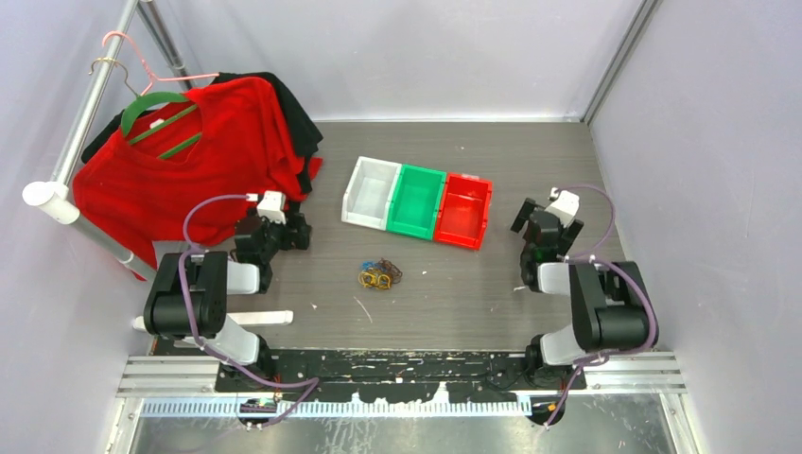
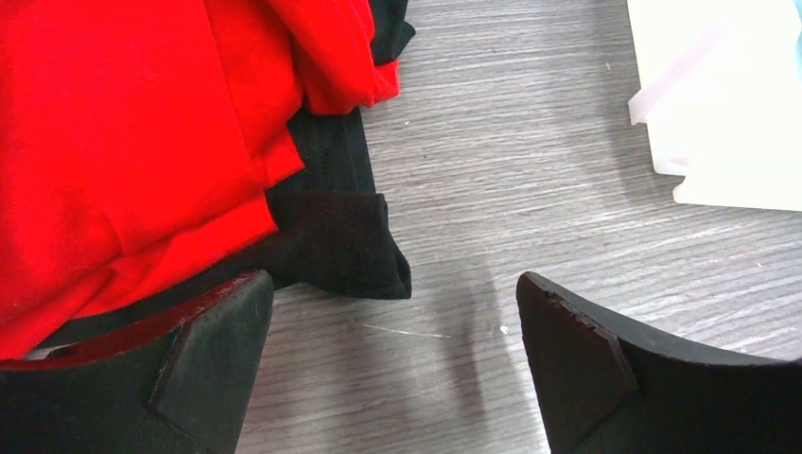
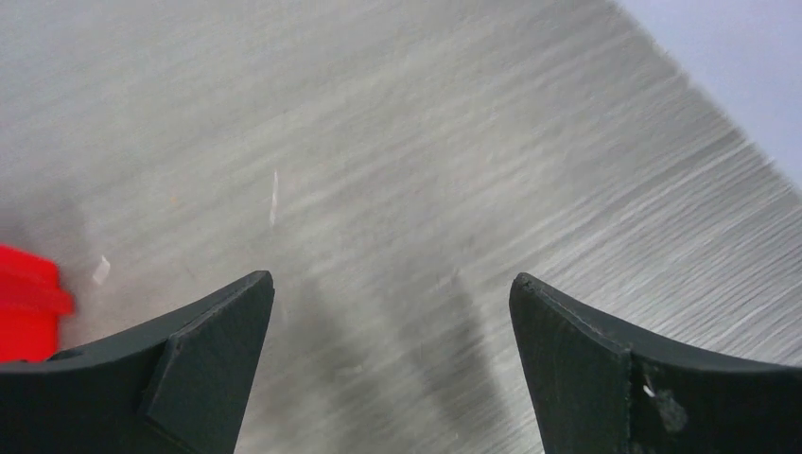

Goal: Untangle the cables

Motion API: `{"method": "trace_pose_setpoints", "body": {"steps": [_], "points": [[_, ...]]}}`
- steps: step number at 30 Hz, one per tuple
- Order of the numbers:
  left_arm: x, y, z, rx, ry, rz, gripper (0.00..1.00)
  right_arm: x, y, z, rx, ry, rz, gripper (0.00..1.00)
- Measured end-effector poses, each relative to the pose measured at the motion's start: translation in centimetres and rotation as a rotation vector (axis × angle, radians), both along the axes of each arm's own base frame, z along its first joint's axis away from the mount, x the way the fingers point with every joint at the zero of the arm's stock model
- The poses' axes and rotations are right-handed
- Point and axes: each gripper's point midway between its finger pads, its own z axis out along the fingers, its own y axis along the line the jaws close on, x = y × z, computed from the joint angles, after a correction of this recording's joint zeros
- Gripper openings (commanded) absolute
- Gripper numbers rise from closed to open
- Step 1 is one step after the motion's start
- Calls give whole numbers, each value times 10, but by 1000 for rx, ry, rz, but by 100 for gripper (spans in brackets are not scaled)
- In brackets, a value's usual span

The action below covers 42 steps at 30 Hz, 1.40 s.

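Note:
The cables (image 1: 379, 275) lie in a small tangled bundle of yellow-orange, dark and blue cords on the table's middle, in front of the bins. They show only in the top view. My left gripper (image 1: 301, 233) is open and empty, left of the bundle, beside the clothes; in the left wrist view (image 2: 394, 312) its jaws stand wide apart over bare table. My right gripper (image 1: 527, 219) is open and empty, far right of the bundle, by the red bin; in the right wrist view (image 3: 391, 307) its jaws stand wide apart over bare table.
A white bin (image 1: 371, 192), a green bin (image 1: 416, 200) and a red bin (image 1: 463, 210) stand in a row behind the cables. A red shirt (image 1: 189, 170) over a black garment (image 2: 331, 236) hangs from a rack at the left. A white strip (image 1: 255, 319) lies near the left arm.

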Motion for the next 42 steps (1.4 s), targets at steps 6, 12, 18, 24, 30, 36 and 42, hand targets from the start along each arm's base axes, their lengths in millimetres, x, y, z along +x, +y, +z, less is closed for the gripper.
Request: {"method": "trace_pose_setpoints", "body": {"steps": [6, 12, 18, 24, 30, 36, 42], "points": [[7, -5, 26, -6, 40, -54, 99, 25, -8, 102, 8, -130, -77, 100], [17, -8, 79, 7, 85, -100, 99, 44, -15, 157, 105, -116, -201, 100], [-17, -25, 128, 14, 145, -234, 99, 39, 3, 150, 260, 8, -210, 100], [-62, -53, 133, -20, 298, -460, 99, 18, 102, 148, 283, 73, 92, 83], [-110, -75, 100, -42, 512, -616, 98, -29, 247, 131, 244, 206, 564, 68], [-134, -96, 93, -13, 573, -725, 92, -75, 325, 91, 295, 388, 885, 58], [-140, -107, 80, -20, 631, -774, 88, -101, 362, 41, 353, 579, 1039, 52]]}}
